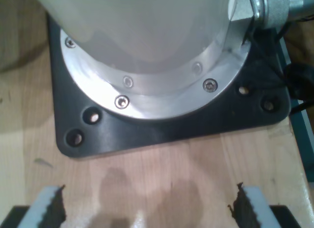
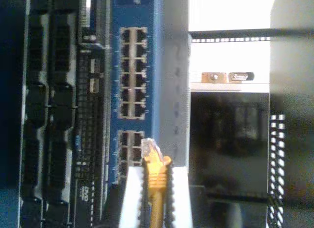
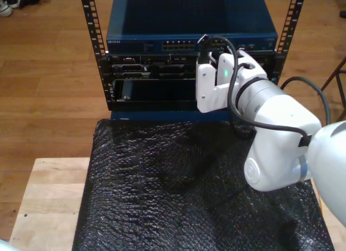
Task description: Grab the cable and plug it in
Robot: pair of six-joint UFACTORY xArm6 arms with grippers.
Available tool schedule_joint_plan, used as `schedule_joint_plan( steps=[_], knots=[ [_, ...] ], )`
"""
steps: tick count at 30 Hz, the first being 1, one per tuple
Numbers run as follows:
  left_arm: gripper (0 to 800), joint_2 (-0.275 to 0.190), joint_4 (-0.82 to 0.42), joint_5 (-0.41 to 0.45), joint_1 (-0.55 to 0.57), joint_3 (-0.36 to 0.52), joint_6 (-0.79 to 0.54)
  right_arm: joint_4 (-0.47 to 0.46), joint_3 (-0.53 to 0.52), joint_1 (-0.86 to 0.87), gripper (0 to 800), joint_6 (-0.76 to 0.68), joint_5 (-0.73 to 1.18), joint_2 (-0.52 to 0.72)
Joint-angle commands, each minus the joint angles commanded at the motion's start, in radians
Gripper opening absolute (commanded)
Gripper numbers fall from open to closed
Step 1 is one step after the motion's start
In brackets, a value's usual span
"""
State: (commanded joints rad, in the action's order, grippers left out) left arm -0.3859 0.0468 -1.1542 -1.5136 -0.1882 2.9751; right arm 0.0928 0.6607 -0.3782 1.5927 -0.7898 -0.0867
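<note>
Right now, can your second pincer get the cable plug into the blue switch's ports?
Probably yes. My second pincer grips the cable, its plug in front of the blue switch's port rows, nothing between them.

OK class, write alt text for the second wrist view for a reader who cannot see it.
My second end effector grips the yellow-orange cable, its clear plug in front of the ports of a blue network switch. Dark rack equipment sits beside the switch.

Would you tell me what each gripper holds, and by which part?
My second gripper grips the cable by its yellow boot behind the plug; my first gripper holds nothing.
</note>
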Motion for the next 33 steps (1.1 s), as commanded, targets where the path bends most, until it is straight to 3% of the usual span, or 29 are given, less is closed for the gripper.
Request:
schedule_joint_plan(
  steps=[15,21,26,33],
  knots=[
    [800,0.002,0.0,0.0,0.0,0.0,0.0,0.0,0.043,0.04,0,0.0,-0.094,-0.094],
    [800,0.002,0.0,0.0,0.0,0.0,0.0,0.006,0.057,0.04,0,0.006,-0.318,-0.178],
    [800,0.002,0.0,0.0,0.0,0.0,0.0,0.009,0.054,0.032,0,0.008,-0.365,-0.195],
    [800,0.002,0.0,0.0,0.0,0.0,0.0,0.163,0.1,0.009,0,0.063,-0.459,-0.284]
  ],
)
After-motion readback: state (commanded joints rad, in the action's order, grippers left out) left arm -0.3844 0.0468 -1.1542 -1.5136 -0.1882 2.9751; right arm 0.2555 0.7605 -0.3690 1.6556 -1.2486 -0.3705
